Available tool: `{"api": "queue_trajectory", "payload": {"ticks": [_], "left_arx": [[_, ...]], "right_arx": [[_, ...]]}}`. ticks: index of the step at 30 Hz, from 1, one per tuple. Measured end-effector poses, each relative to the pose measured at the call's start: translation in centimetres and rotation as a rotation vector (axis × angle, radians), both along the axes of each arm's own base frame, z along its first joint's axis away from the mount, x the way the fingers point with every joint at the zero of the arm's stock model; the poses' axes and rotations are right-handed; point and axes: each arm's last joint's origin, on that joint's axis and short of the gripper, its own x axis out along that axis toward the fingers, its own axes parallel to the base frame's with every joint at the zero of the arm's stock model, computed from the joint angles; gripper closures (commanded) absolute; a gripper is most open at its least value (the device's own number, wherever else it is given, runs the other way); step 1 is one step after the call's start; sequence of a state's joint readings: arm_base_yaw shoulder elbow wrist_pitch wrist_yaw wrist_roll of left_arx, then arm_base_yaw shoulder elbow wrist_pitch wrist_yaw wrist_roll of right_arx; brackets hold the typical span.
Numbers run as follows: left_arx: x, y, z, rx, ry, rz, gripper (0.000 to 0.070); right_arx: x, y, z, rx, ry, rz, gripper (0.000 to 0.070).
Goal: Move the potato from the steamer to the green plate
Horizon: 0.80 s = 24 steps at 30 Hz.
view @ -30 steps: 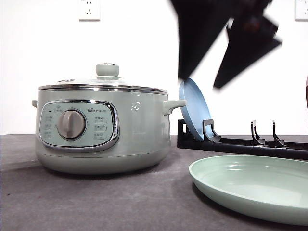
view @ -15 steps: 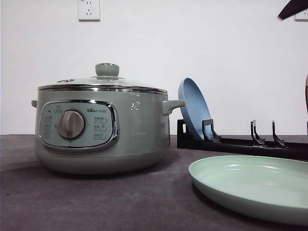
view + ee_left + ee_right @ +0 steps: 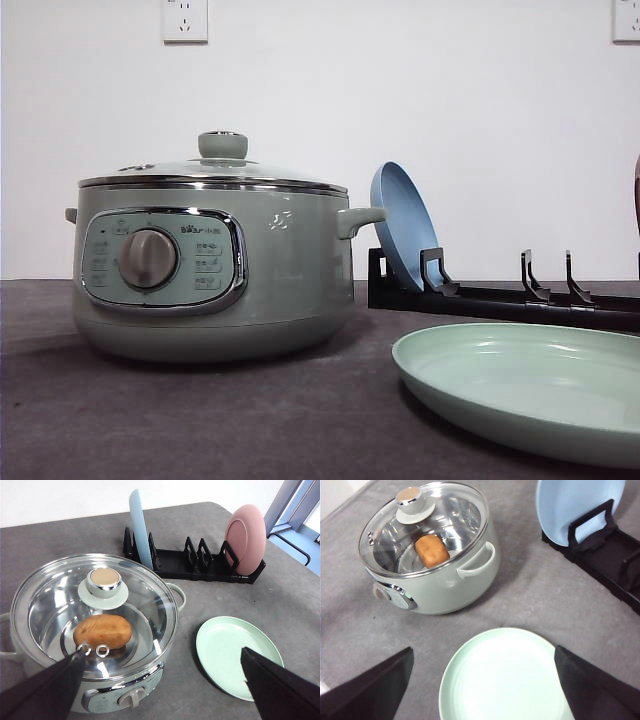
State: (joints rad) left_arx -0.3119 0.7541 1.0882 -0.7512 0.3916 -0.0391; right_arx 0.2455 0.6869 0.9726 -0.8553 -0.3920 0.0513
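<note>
The steamer stands on the left of the table with its glass lid on. Through the lid I see the orange-brown potato lying inside on the steel floor; it shows too as the potato. To the steamer's right, near the front edge, lies the green plate, with nothing on it. My left gripper hangs open above the steamer's front rim. High over the green plate, my right gripper is open. Neither holds anything.
A black dish rack stands behind the green plate. A blue plate stands upright at its left end and a pink plate at its right end. The grey table's far edge lies just past the rack.
A dark arm that filled the upper right of the front view one second ago has risen and left that view. The steamer and plates have not moved.
</note>
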Motion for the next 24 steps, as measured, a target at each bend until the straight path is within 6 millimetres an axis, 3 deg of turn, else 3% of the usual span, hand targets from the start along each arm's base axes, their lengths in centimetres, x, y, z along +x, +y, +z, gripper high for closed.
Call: {"api": "queue_trajectory", "payload": {"ticks": [8,12,24], "left_arx": [[0.0,0.0,0.0,0.0,0.0,0.0,0.0064],[0.0,0.0,0.0,0.0,0.0,0.0,0.0064],[0.9,-0.3,-0.2,0.013,0.027,-0.002,0.0064]], "right_arx": [[-1.8,-0.5,-0.1,0.053,-0.025,-0.026,0.0122],[-1.8,-0.4,0.1,0.085,-0.034,-0.024,0.0065],[-1.5,-0.2,0.6,0.145,-0.054,-0.009,0.0066]]}}
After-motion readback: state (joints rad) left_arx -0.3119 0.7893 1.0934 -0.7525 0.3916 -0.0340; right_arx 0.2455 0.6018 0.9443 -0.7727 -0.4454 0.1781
